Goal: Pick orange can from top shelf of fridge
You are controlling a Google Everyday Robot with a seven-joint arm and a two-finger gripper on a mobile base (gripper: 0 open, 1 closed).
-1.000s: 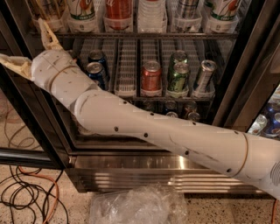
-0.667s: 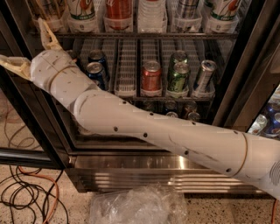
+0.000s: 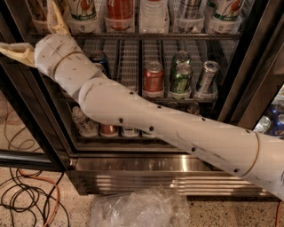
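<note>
My gripper (image 3: 32,34) is at the upper left, in front of the fridge's dark left frame (image 3: 31,102). Its two tan fingers (image 3: 56,20) are spread wide, one pointing up and one pointing left, with nothing between them. My white arm crosses the open fridge from the lower right. The wire-grid shelf (image 3: 128,57) holds a dark blue can (image 3: 99,58) just right of my wrist, a red can (image 3: 153,78), two green cans (image 3: 181,80) and a silver can (image 3: 207,77). I cannot pick out the orange can for certain. A coppery can (image 3: 108,130) peeks out under my arm on the lowest rack.
A row of cans (image 3: 153,13) stands on the rack above. The ribbed steel base panel (image 3: 146,177) runs along the bottom, with crumpled clear plastic (image 3: 137,208) on the floor before it. Cables (image 3: 26,195) lie at the lower left. The right door frame (image 3: 248,80) slants beside the cans.
My wrist and gripper have risen slightly at the upper left. The cans have not moved.
</note>
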